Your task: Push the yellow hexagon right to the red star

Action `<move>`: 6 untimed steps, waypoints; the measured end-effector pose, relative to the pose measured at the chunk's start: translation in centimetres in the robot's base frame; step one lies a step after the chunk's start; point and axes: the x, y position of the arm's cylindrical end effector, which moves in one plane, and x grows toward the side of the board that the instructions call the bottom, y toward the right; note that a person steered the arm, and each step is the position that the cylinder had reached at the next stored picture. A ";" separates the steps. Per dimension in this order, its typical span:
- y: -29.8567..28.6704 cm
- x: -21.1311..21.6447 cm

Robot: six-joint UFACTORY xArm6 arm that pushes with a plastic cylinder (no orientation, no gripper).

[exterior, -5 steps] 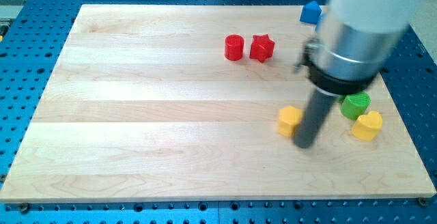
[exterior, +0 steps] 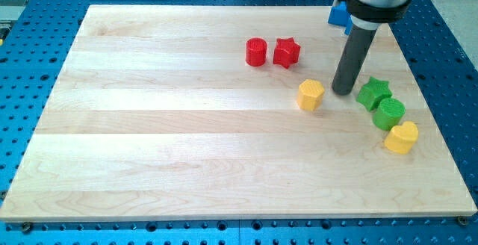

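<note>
Nearest the view's bottom: yellow heart-like block at lower right of the bench, touching or almost touching the green cylinder just above it; green star next up, close beside the cylinder. Further in, at mid-board: yellow hexagon, below and slightly right of the red star, apart from it with bare wood between. My tip down at board level just right of the hexagon, in the gap between hexagon and green star, touching neither as far as can be made out. No hand fitted; rod only, so no open or closed state to report. Placement judged awkward for the task: a tip on the hexagon's right side can drive it leftward only, whereas closing on the star calls for contact from below the hexagon. Beyond: red cylinder just left of the red star, possibly touching. Farthest: blue block at the top edge, partly hidden behind the arm, shape unclear. Path from hexagon up to star unobstructed; green star close enough to be clipped during repositioning.
</note>
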 end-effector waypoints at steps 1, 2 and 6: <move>-1.4 4.6; -6.9 5.4; 0.4 -5.1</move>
